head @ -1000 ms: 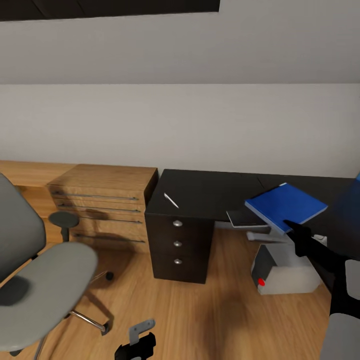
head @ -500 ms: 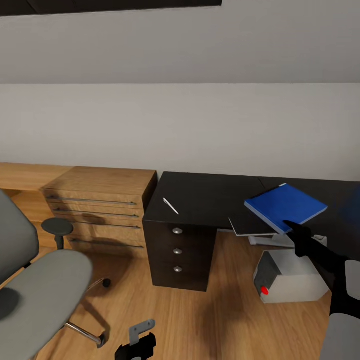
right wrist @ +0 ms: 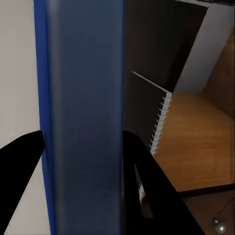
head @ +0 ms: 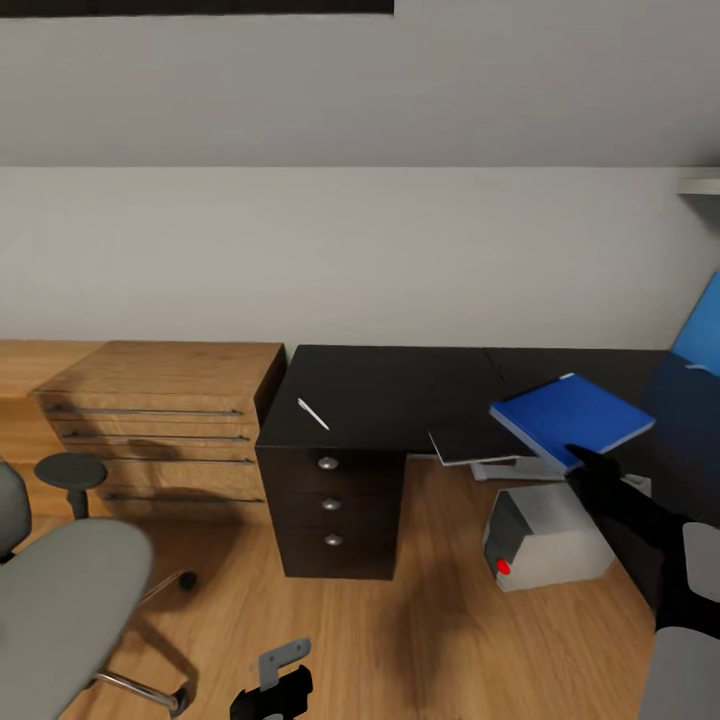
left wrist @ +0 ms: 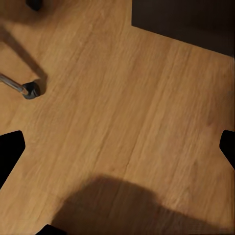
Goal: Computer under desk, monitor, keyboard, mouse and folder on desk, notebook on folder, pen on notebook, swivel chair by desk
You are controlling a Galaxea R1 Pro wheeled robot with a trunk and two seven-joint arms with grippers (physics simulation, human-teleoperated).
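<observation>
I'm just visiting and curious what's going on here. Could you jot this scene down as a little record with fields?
held item: flat blue folder, clamped in the right gripper, above the desk
desk: black desk with three drawers
on desk: thin white pen; grey spiral notebook overhanging the front edge
under desk: grey computer case with red button
chair: grey swivel chair, standing apart from the desk
left gripper: open over the wood floor
</observation>
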